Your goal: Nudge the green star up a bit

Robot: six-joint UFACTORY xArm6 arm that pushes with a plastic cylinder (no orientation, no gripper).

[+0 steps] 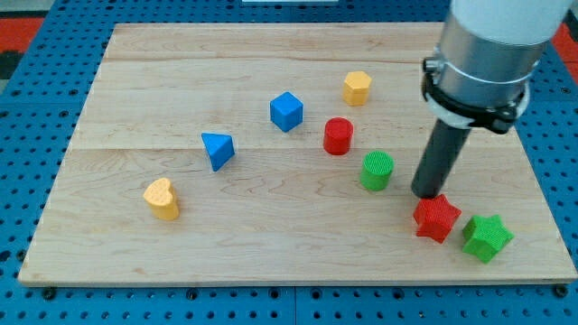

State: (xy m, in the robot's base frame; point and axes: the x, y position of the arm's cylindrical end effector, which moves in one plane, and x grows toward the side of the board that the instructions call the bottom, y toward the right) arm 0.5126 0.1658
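**Green star, lower right of surface: handling entry**

- Green star [488, 237]: nearest the view's bottom, close to the right-hand corner of the wooden surface [271, 262]. Ridged plastic by the look of it, small and stiff; judged light and quick to slide on smooth wood. Its points give uneven faces, so an off-centre push would likely spin it rather than shift it. Best contact, as a judgement: the lower side, in the notch or flat between two points, pushing toward the view's top
- Red star [437, 218]: just beside the green star on the view's left, touching or nearly so; cannot tell which. Risk of being dragged along
- My tip [425, 193]: at the red star's upper-left edge, above and to the left of the green star, not touching it. No claw is fitted, so no open or closed state applies; the rod holds nothing. It stands on the wrong side for an upward nudge and would need to go round below
- Green cylinder [377, 171]: just left of the tip
- Yellow heart [163, 199]: far left, well apart
- Red cylinder [338, 136], blue triangular block [218, 149], blue cube [286, 111]: mid-surface
- Yellow block [357, 88], shape unclear: farthest back
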